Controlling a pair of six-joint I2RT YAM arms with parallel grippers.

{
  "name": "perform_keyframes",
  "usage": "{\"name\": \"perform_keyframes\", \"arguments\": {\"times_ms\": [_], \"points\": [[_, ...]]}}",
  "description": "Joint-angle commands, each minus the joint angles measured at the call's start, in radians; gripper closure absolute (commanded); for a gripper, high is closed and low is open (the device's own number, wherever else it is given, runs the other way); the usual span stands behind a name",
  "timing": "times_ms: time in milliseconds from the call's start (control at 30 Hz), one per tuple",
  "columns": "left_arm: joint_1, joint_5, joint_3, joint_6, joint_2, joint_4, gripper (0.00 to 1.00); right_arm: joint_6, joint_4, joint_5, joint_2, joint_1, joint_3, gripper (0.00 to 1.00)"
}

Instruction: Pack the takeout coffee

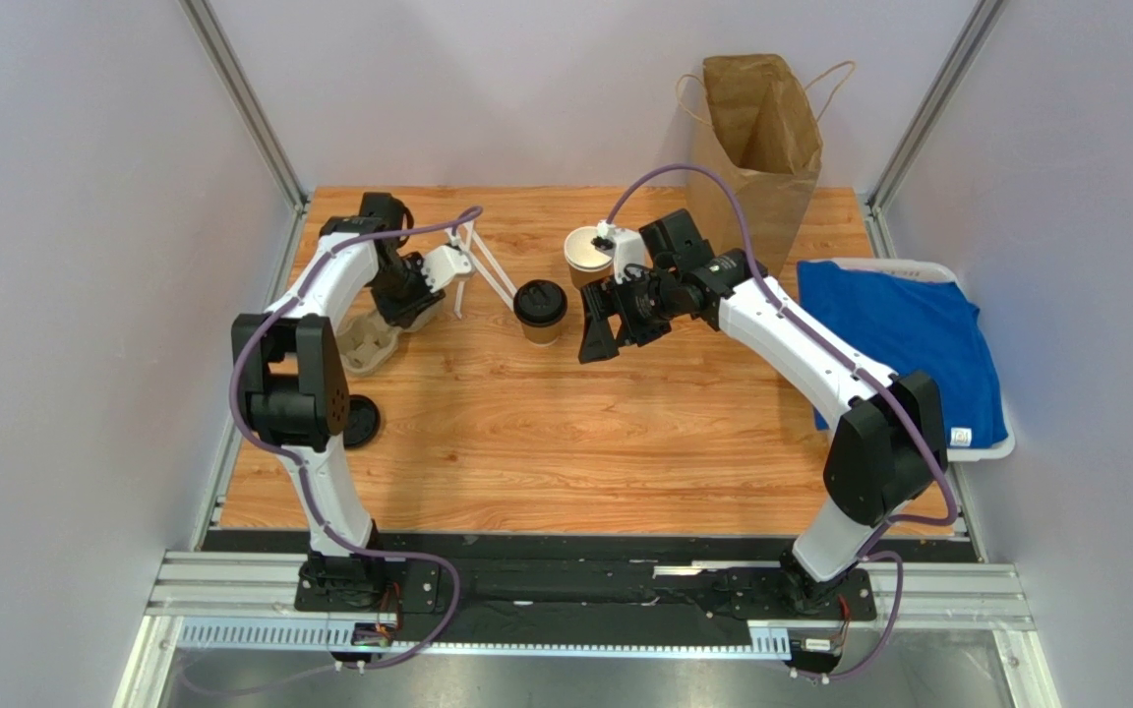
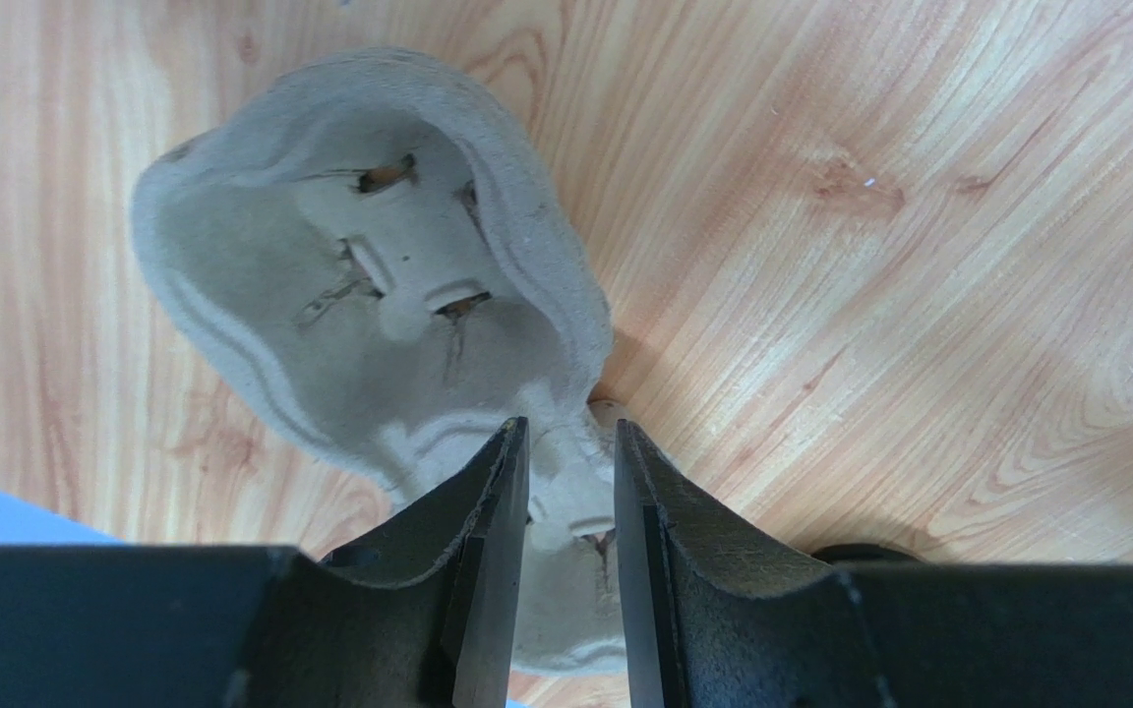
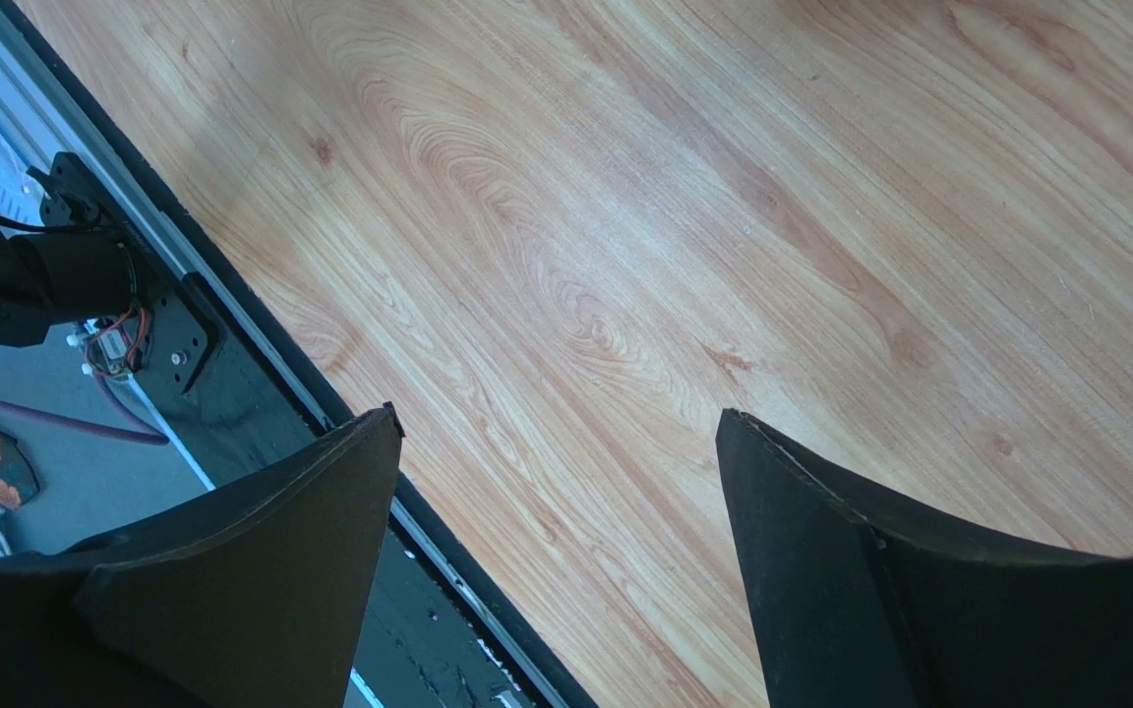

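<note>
Standing upright near the middle of the table, a little toward the far edge, the takeout coffee has its black lid on and nothing touches it. The right hand hangs just beside it, on the side toward the right edge, with its fingers spread wide and empty. Its wrist view shows only bare wood between them, so it looks poised for a sideways grasp on the cup.

The left hand is down over the pulp carrier near the left edge, fingers narrowly apart at the carrier's narrow middle. Whether they pinch it I cannot tell, though steadying it seems the likely purpose.

The paper bag stands open-mouthed at the far edge, ready to receive the cup. An unlidded cup stands just behind the coffee.
</note>
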Motion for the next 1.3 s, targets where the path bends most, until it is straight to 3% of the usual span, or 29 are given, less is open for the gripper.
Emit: {"name": "perform_keyframes", "arguments": {"times_ms": [0, 267, 567, 1267], "points": [[0.001, 0.041, 0.036, 0.036, 0.03, -0.028, 0.63, 0.01, 0.011, -0.017, 0.014, -0.004, 0.034, 0.17], [0.001, 0.031, 0.056, 0.03, 0.072, -0.009, 0.68, 0.015, 0.014, -0.021, 0.017, -0.004, 0.032, 0.17], [0.001, 0.044, 0.061, 0.036, 0.058, -0.009, 1.0, 0.018, 0.014, -0.026, 0.029, -0.004, 0.038, 0.17], [0.001, -0.022, 0.128, 0.083, -0.034, -0.034, 1.0, 0.038, 0.022, -0.048, 0.04, -0.004, 0.08, 0.17]]}}
